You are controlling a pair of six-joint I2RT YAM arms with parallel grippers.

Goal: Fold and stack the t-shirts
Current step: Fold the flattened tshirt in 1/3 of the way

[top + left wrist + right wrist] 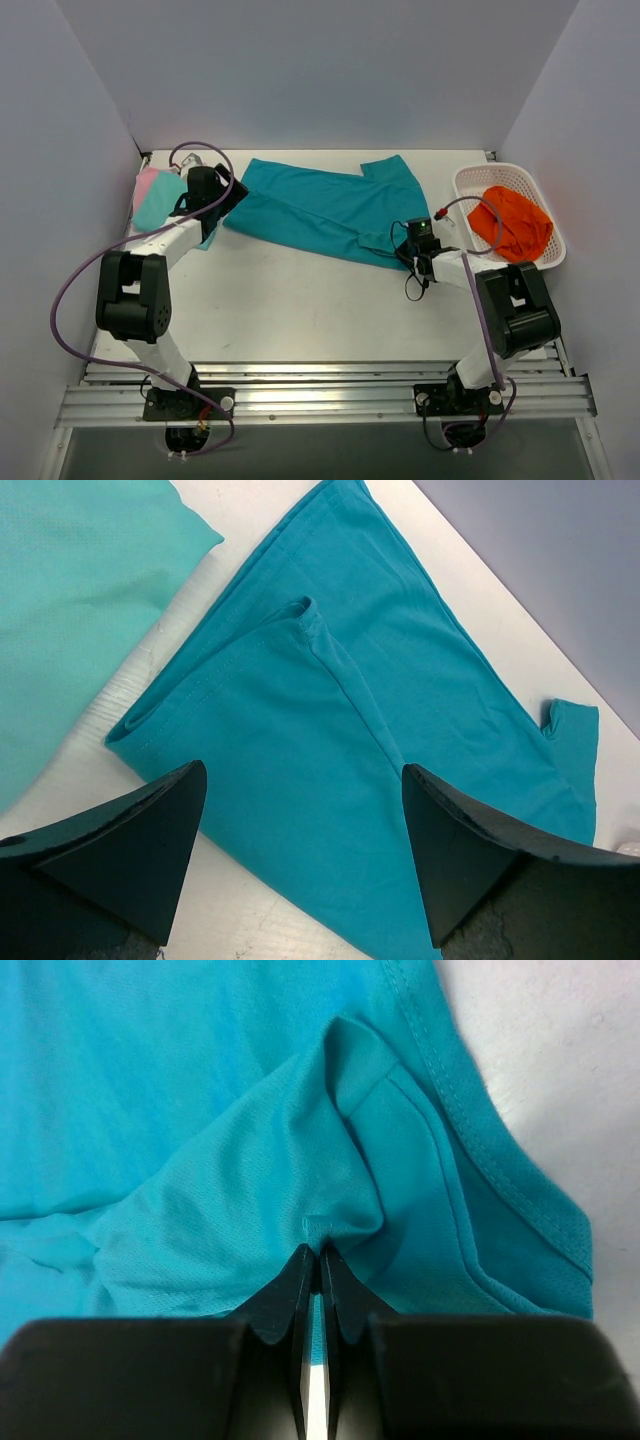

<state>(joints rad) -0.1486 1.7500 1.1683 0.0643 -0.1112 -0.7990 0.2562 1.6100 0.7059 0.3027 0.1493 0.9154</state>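
Teal cloth is the matter in hand: the teal shirt (330, 205) lies stretched across the middle of the worktop (300, 310), apparently doubled lengthwise already, and the step looks to be the right gripper drawing in loose cloth at the right end. The right gripper (312, 1252) is pressed together on a small pucker of that shirt near its hemmed right-hand edge, with fabric bunching up from the fingertips. The left gripper (300, 770) is spread wide and holds nothing, hovering over the shirt's left end beside a folded corner. I judge that the next move calls for the left gripper to drop and pinch that end through every layer, so both arms can carry one end over the other without the fold slipping. The folded piece would then go on the mint shirt (160, 205), which partly covers the pink shirt (146, 180) at the far left. Only the top view shows that pile, the whole run of the teal shirt, and the basket (480, 172) at the right with an orange cloth (515, 222) in it. Only the right wrist view shows the pinch itself, which the wrist hides from above. The left wrist view shows the layered edges and stitched hem at the left end, and a strip of bare worktop between teal and mint.
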